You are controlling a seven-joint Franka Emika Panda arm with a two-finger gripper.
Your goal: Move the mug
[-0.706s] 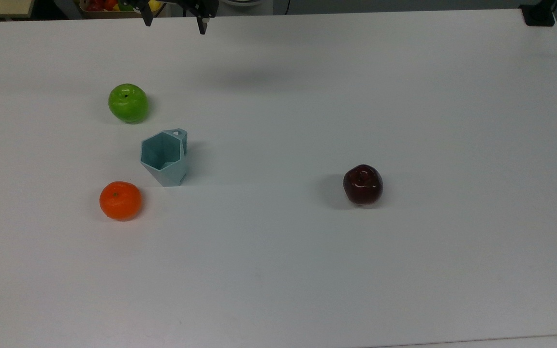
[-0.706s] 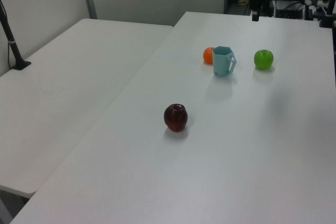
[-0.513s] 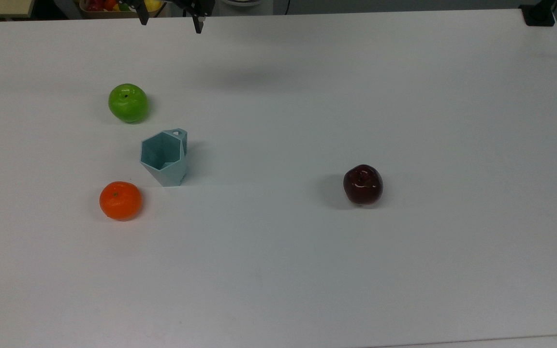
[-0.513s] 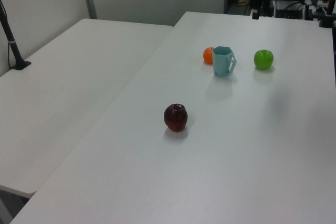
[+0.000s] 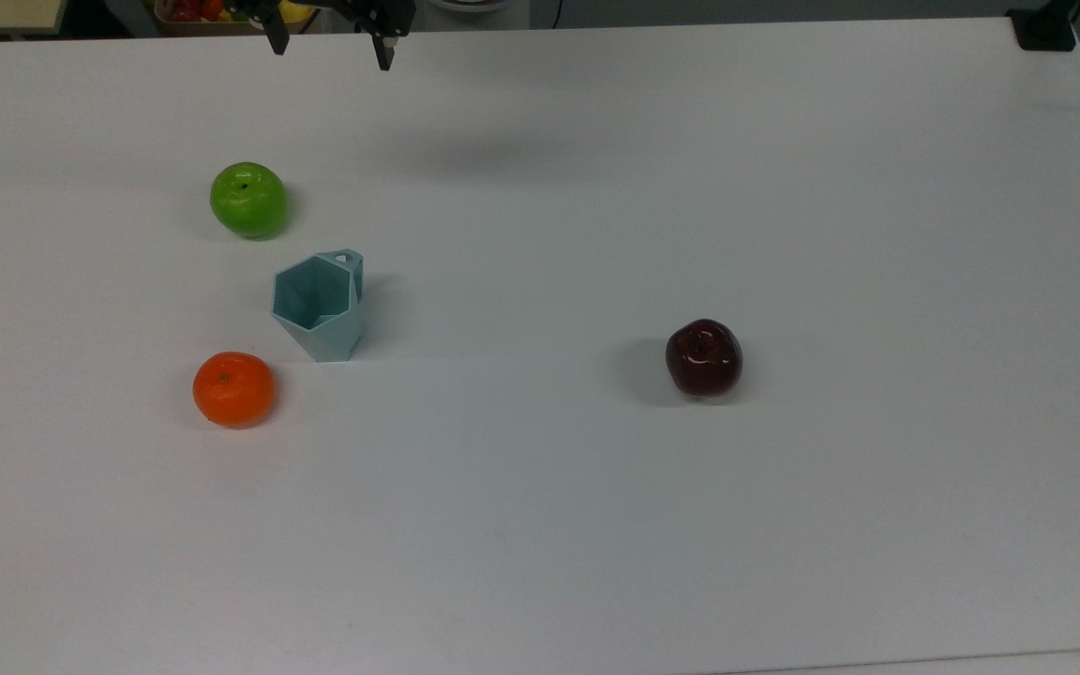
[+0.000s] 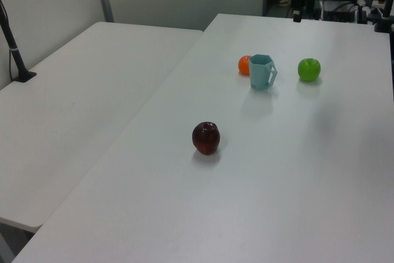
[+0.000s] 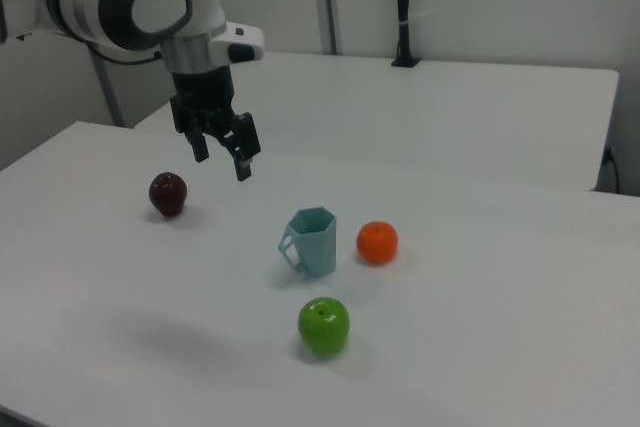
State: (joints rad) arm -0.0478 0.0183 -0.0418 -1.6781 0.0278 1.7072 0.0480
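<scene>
Up at the top edge of the top view, the gripper [image 5: 329, 42] is cut off by the frame, so just its two dark fingers [image 5: 382, 52] poke down, spread well apart with nothing between them. From the right view the gripper [image 7: 222, 155] hangs in the air above the white table [image 7: 500, 347], fingers apart, with the arm [image 7: 140, 2] behind it running off the right view's left edge. In the left view the gripper [image 6: 297, 4] is a small dark shape against dark clutter at the far end of the table, hard to make out.

The mug [image 5: 318, 305] stands upright on the table, pale blue with a six-sided rim. It sits between a green apple [image 5: 248, 199] and an orange [image 5: 233, 388], near both but touching neither. In the left view the mug [image 6: 262, 71] hides part of the orange [image 6: 244, 64] behind it. The mug's small handle points toward the top view's top; in the right view it faces the right view's left.

A dark red apple [image 5: 703, 357] sits alone, well apart from the mug, toward the top view's right.

Most of the table is bare. Wide open surface spreads across the top view's right and bottom. The mug stands well away from every table edge. A second white table [image 6: 80, 90] adjoins on the left view's left.
</scene>
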